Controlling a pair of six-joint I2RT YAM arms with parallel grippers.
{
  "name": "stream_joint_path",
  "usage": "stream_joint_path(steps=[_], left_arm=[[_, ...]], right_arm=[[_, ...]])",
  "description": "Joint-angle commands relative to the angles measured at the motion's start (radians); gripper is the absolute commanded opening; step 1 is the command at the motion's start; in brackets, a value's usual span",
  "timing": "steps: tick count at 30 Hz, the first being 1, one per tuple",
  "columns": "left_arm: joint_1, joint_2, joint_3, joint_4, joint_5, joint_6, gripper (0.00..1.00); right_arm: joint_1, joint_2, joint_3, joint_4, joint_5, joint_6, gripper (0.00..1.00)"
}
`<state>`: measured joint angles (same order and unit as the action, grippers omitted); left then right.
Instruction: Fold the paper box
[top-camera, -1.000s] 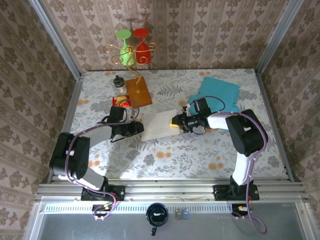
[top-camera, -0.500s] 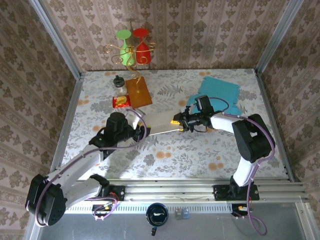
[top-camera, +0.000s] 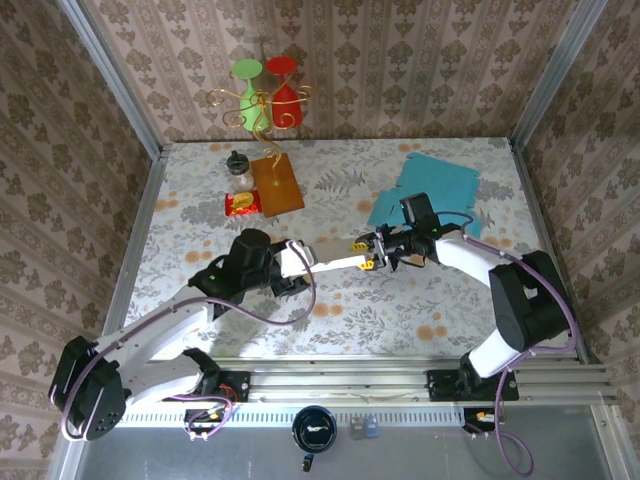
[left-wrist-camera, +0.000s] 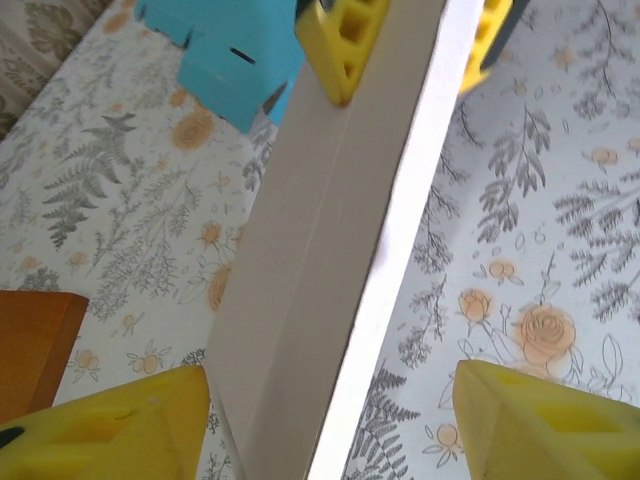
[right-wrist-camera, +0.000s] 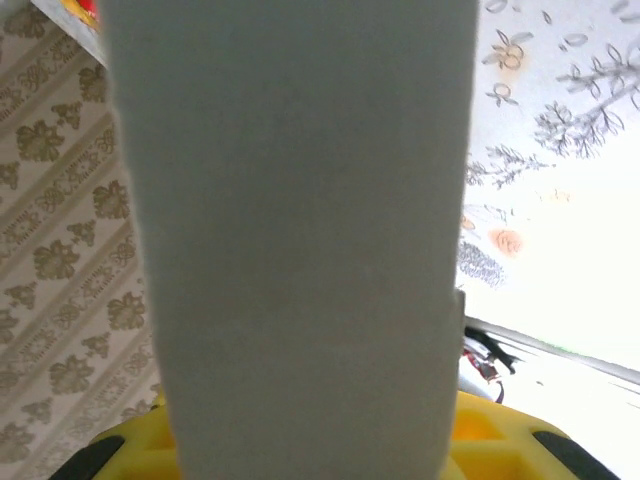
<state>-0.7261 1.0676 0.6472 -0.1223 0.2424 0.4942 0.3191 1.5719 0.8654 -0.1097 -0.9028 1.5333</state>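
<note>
The paper box (top-camera: 335, 263) is a flattened white-grey carton held up on edge over the middle of the table. My right gripper (top-camera: 362, 256) is shut on its right end. In the left wrist view that gripper's yellow fingers (left-wrist-camera: 345, 45) pinch the far end of the box (left-wrist-camera: 330, 250). My left gripper (left-wrist-camera: 330, 430) is open, its yellow pads wide on either side of the near end, with a clear gap on the right. From above, the left gripper (top-camera: 300, 264) sits at the box's left end. In the right wrist view the box (right-wrist-camera: 300, 200) hides most of the right gripper (right-wrist-camera: 310, 445).
A blue paper sheet (top-camera: 425, 190) lies at the back right, just behind the right arm. A brown board (top-camera: 276, 183), a red packet (top-camera: 243, 204) and a small bottle (top-camera: 238, 168) are at the back left. A wire stand with green and red cups (top-camera: 265, 95) is by the wall.
My left gripper has opened and let go of the box. The box has turned from lying fairly flat to standing on edge, and has risen with the right gripper.
</note>
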Motion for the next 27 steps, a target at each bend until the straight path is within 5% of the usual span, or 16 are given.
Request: stream_joint_path(steps=[1, 12, 27], left_arm=[[-0.002, 0.018, 0.031, -0.027, 0.026, 0.087, 0.66], [0.017, 0.113, 0.059, -0.012, 0.092, 0.104, 0.66], [0.049, 0.251, 0.126, -0.003, 0.132, 0.113, 0.56]], right_arm=[[-0.008, -0.044, -0.06, -0.036, -0.02, 0.159, 0.29], [-0.027, -0.114, -0.158, -0.023, -0.068, 0.319, 0.28], [-0.065, -0.098, -0.208, -0.029, -0.07, 0.33, 0.33]])
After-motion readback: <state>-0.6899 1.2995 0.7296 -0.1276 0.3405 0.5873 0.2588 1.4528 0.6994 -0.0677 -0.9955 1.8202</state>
